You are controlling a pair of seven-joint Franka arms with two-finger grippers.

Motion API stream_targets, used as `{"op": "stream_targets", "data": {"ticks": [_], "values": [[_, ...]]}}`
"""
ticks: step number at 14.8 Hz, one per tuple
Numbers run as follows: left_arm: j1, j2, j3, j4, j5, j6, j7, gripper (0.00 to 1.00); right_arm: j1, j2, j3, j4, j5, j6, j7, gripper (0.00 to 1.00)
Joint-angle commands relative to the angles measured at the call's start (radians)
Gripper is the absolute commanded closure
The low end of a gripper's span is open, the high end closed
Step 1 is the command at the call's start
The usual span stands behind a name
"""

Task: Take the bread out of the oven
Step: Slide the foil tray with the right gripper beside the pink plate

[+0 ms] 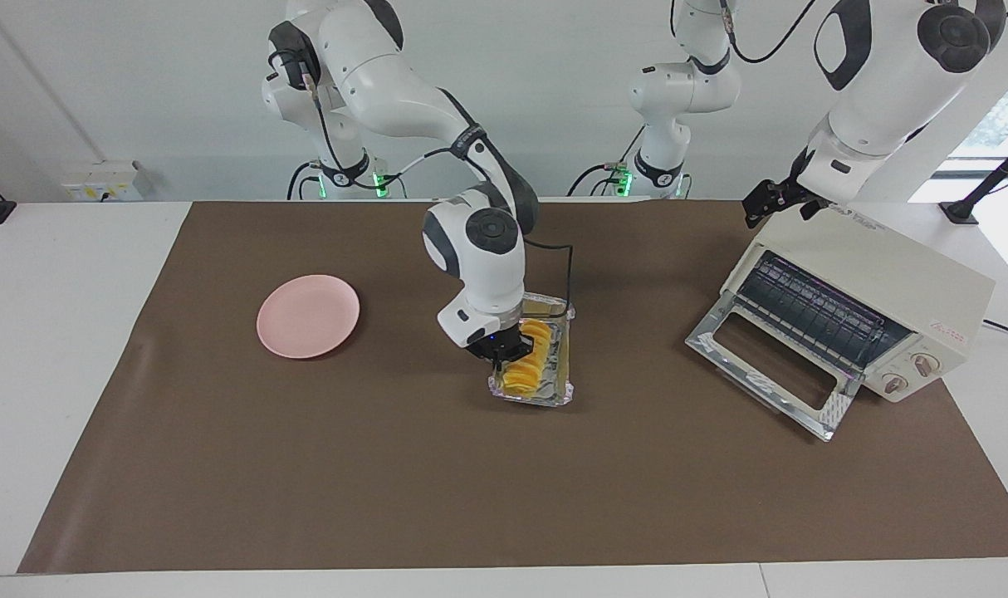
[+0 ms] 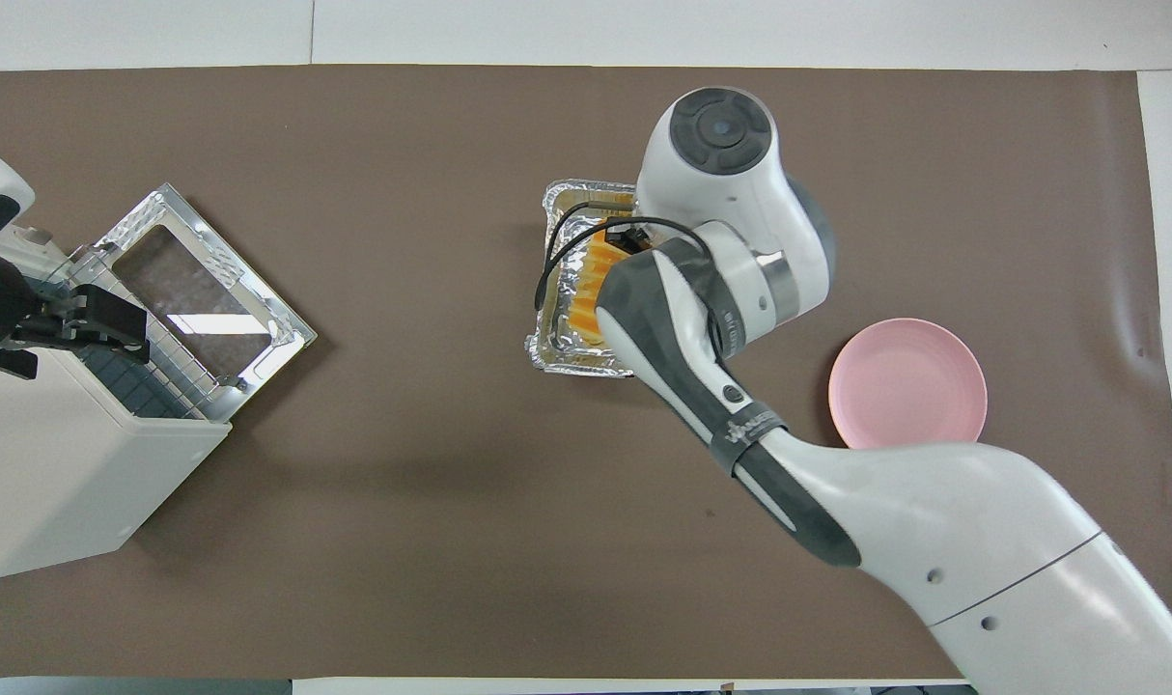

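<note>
Gripping the crinkled foil tray with the ridged yellow bread (image 1: pixel 527 359) in it, right gripper (image 1: pixel 504 355); left gripper (image 1: pixel 776 201) over boxy oven (image 1: pixel 902 286), jaws unreadable.

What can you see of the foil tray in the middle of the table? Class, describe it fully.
The foil tray is a shallow rectangular dish of crinkled, shiny silver foil with a rolled rim. It is held up above the brown mat near the table's middle, between the pink plate and the oven, apart from both. The yellow-orange ridged bread lies lengthwise inside it. The right gripper is down at the bread, covering part of the tray.
</note>
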Motion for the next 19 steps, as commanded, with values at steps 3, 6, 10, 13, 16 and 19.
{"op": "stream_targets", "data": {"ticks": [3, 6, 10, 13, 16, 19], "values": [[-0.01, -0.017, 0.012, -0.008, -0.016, 0.011, 0.01, 0.0, -0.222, 0.028, 0.012, 0.049, 0.039, -0.027, -0.372, 1.0], [-0.012, -0.017, 0.012, -0.007, -0.016, 0.011, 0.01, 0.0, -0.329, 0.064, 0.01, 0.044, 0.038, 0.002, -0.518, 1.0], [-0.012, -0.018, 0.014, -0.007, -0.016, 0.008, 0.01, 0.0, -0.381, 0.136, -0.018, 0.052, 0.029, 0.064, -0.618, 1.0], [-0.01, -0.018, 0.014, -0.007, -0.016, 0.011, 0.01, 0.0, -0.392, 0.183, -0.028, 0.087, 0.024, 0.073, -0.681, 1.0], [-0.012, -0.018, 0.012, -0.007, -0.016, 0.017, 0.008, 0.0, -0.397, 0.185, -0.031, 0.087, 0.004, 0.07, -0.692, 1.0], [-0.012, -0.018, 0.012, -0.007, -0.016, 0.019, 0.01, 0.0, -0.397, 0.183, -0.035, 0.095, 0.007, 0.056, -0.691, 1.0]]}}
